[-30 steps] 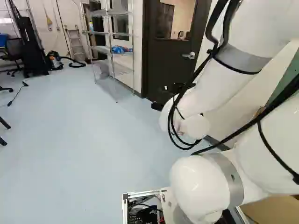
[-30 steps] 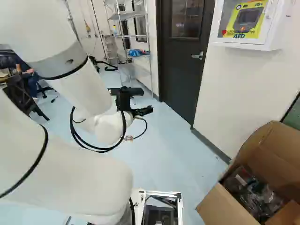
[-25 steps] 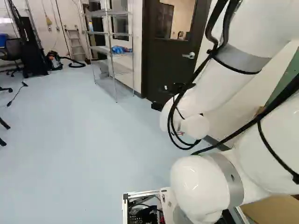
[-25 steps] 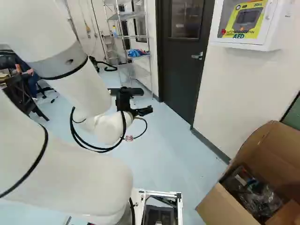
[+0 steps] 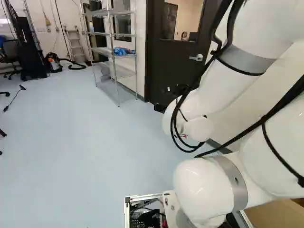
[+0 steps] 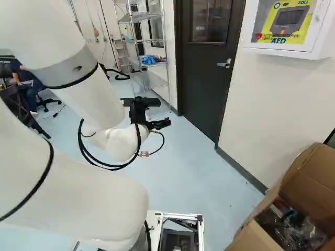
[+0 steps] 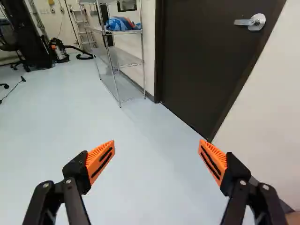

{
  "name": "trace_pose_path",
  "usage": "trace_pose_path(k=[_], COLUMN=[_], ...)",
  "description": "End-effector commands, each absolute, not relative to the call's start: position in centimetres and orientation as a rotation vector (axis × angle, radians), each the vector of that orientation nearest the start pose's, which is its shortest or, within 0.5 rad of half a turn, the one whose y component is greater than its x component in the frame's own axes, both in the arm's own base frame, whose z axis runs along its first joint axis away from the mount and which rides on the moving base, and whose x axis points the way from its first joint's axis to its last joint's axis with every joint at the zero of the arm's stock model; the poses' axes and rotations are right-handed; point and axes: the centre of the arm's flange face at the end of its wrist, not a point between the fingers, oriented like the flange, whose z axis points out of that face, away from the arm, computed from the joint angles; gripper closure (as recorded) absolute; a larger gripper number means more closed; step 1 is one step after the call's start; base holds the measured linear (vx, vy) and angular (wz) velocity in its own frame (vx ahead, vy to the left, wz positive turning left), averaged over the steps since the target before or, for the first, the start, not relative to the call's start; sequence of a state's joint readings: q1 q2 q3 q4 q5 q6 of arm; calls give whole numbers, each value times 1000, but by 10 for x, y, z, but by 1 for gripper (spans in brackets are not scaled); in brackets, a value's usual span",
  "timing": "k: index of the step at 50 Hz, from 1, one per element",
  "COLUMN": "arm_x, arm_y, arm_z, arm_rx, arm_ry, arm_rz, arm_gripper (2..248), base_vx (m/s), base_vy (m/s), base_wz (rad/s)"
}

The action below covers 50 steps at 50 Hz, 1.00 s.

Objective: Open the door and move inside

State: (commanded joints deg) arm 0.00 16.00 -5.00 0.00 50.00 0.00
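The bent arm [image 6: 94,99] reaches out over the floor [image 6: 183,172], its end effector [image 6: 150,122] spread wide.

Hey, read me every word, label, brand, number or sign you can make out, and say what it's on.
"AED": yellow sign in the white wall cabinet.
A maker's name above it: not read out.
Smaller line on the same sign: too blurred to read.
Pale marks in the window of the dark door with a silver lever handle: too small to read.
Packed things in the brown cardboard box: no print legible.
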Motion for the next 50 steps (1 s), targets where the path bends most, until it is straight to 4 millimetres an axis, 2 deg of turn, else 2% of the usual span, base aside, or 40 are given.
trace_pose_path(k=[25, 50], arm_x=[270, 270], arm_y=[0, 0], arm_z=[366, 366], arm_rx=[-2558, -2558], arm_ry=[0, 0], arm_rz=[-1824, -1824], arm_gripper=[3, 3], base_vx=[189, 186], base_vy=[73, 107], base_wz=[-24, -30])
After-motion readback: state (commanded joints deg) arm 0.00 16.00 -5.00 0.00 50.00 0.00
